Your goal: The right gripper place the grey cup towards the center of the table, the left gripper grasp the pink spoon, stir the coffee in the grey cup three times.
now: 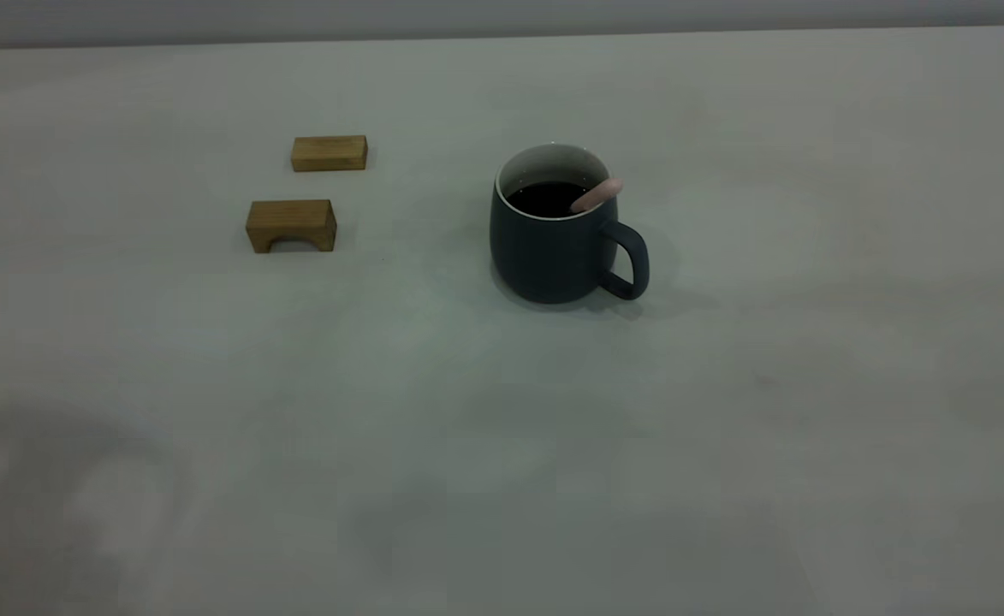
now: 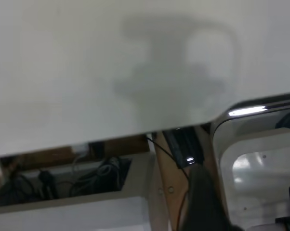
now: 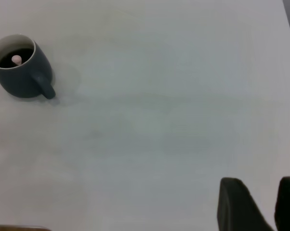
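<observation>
The pink spoon [image 1: 596,195] leans in the grey cup [image 1: 553,248] (full of coffee [image 1: 546,198]); a bump spills it. The right gripper [image 3: 263,204], far off, has fingers apart; the left gripper's I cannot tell.

We cannot see the pink spoon's [image 1: 596,195] neck and bowl, sunk in the coffee [image 1: 546,198] inside the grey cup [image 1: 553,248]. The right gripper [image 3: 260,204] is cut off at the wrist picture's edge, only two dark fingertips showing. The left gripper shows only as a dark blurred shape [image 2: 203,202], so we cannot tell its state.
</observation>
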Robot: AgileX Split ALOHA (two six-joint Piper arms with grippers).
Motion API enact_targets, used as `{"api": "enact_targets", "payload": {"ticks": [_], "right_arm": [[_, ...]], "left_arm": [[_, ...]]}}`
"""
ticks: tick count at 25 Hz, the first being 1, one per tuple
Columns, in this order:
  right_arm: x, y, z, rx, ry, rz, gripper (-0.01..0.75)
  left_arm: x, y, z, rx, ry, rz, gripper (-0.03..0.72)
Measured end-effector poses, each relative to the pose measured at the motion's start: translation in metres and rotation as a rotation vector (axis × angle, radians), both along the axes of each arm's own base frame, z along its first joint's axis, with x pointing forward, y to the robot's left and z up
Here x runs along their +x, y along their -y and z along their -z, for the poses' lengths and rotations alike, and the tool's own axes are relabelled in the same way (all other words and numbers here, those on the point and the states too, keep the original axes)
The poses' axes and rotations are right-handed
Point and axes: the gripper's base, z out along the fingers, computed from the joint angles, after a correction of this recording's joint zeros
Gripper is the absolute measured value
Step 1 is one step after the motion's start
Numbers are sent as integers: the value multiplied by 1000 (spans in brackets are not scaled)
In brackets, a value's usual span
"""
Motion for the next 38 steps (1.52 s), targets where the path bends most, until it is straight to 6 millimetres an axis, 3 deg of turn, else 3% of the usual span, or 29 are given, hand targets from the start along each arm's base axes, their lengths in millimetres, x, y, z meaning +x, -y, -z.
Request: {"api": "enact_targets", "payload": {"ticks": [8, 16, 30, 38], "right_arm": [[0, 0, 0, 0, 0, 0, 238], [0, 0, 0, 0, 0, 0, 238], [0, 0, 0, 0, 0, 0, 238], [0, 0, 0, 0, 0, 0, 238]], "left_arm": [[-82, -48, 20, -33, 132, -235, 560], [-137, -58, 30, -74, 405, -287, 560], [-183, -56, 35, -159, 706, -234, 560], [-188, -56, 35, -164, 741, -228, 559]]}}
